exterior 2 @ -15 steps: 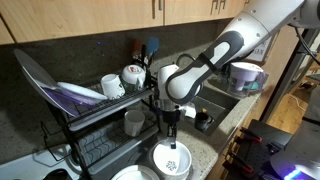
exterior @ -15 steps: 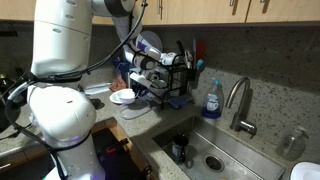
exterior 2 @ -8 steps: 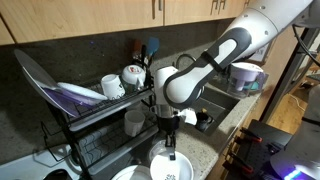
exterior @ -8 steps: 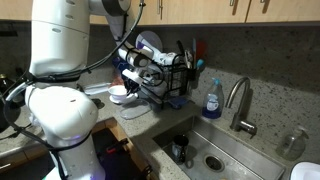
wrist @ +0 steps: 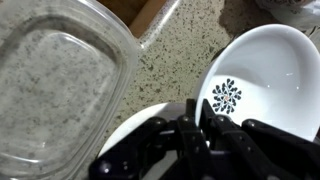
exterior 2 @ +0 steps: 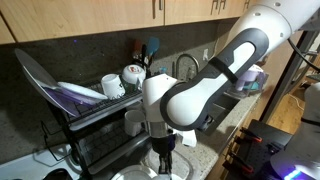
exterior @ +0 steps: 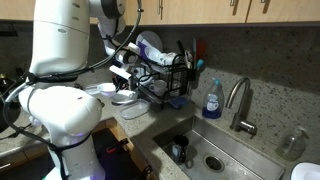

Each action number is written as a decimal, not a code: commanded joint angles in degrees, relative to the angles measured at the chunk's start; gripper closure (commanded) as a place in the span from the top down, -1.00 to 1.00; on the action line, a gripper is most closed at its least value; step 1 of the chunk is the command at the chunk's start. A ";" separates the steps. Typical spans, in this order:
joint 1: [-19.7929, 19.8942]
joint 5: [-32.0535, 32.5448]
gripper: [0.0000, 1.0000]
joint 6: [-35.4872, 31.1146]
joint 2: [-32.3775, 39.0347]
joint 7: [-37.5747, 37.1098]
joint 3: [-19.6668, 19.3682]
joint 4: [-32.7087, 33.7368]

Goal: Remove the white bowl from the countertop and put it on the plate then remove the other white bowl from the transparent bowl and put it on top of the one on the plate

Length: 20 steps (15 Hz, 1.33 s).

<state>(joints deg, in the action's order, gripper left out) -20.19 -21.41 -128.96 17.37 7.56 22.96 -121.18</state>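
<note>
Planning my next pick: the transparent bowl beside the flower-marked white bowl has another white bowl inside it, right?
No. The transparent bowl beside the flower-marked white bowl is empty; the wrist view shows speckled countertop through it.

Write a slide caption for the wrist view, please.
The gripper at the rim of the white bowl with a dark flower mark, transparent bowl beside on speckled countertop.

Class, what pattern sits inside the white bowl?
A dark flower-like motif at the centre of the white bowl, clearest in wrist view.

Exterior views face the dish rack [exterior: 168,78] [exterior 2: 95,115] from different sides; wrist view looks closely downward.
</note>
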 commanded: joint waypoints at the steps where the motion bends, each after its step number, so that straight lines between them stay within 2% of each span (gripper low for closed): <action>1: -2.52 3.03 -0.94 -1.07 3.09 -6.40 -0.40 5.12; 8: -3.29 3.73 -0.95 -4.58 7.63 -13.27 -1.92 12.05; 20: -3.65 7.42 -0.95 -3.53 17.03 -17.54 -5.97 19.75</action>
<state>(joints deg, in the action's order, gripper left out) -23.06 -15.08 -133.53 32.12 -7.35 17.72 -104.70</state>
